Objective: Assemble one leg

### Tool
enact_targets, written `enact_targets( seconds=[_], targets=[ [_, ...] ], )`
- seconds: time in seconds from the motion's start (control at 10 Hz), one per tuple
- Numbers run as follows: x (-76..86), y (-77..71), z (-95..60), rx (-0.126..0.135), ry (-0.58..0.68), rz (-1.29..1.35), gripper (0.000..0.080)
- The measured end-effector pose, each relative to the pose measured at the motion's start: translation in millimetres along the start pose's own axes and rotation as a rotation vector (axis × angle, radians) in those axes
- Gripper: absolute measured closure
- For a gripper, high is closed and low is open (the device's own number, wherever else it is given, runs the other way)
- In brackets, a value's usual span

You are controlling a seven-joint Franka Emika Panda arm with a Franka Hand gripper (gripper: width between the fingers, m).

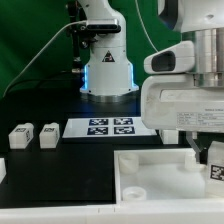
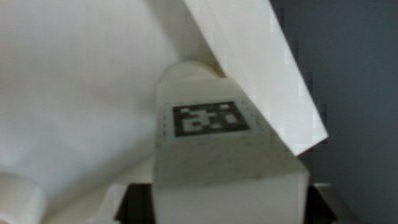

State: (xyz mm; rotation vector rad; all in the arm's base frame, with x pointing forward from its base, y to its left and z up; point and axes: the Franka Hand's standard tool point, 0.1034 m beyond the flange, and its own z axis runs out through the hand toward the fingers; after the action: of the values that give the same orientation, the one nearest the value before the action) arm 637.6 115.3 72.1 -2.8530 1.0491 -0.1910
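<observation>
Three spare legs [image 1: 21,134] sit on your surface [image 1: 60,165] while the fingers [image 2: 217,190] grip one tagged leg [image 2: 208,120] over the white panel [image 1: 165,170].

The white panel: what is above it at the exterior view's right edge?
The gripper hangs over the white panel, and a tagged leg shows below it. The picture's right edge cuts off the jaws and the leg, so the contact with the panel cannot be seen.

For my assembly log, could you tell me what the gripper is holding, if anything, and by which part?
The gripper appears to hold a leg above the panel. The fingers are on either side of the leg, near its tag.
</observation>
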Motion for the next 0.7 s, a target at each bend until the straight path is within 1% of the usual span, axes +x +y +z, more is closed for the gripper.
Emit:
enact_targets(
  seconds=[0.1, 0.2, 0.3, 0.5, 0.6, 0.7],
  targets=[
    [0.3, 2.3, 0.4, 0.002, -0.014, 0.187, 0.0492],
    [-0.5, 3.3, 0.1, -0.007, -0.019, 0.342, 0.0492],
    [-1.1, 3.9, 0.3, -0.007, -0.026, 0.464, 0.0492],
    [-0.7, 6.8, 0.7, 0.019, -0.065, 0.796, 0.0492],
    [-0.9, 9.2, 0.9, 0.037, -0.079, 0.926, 0.0492],
    [-1.6, 9.8, 0.9, 0.05, -0.082, 1.0, 0.0492]
  ],
)
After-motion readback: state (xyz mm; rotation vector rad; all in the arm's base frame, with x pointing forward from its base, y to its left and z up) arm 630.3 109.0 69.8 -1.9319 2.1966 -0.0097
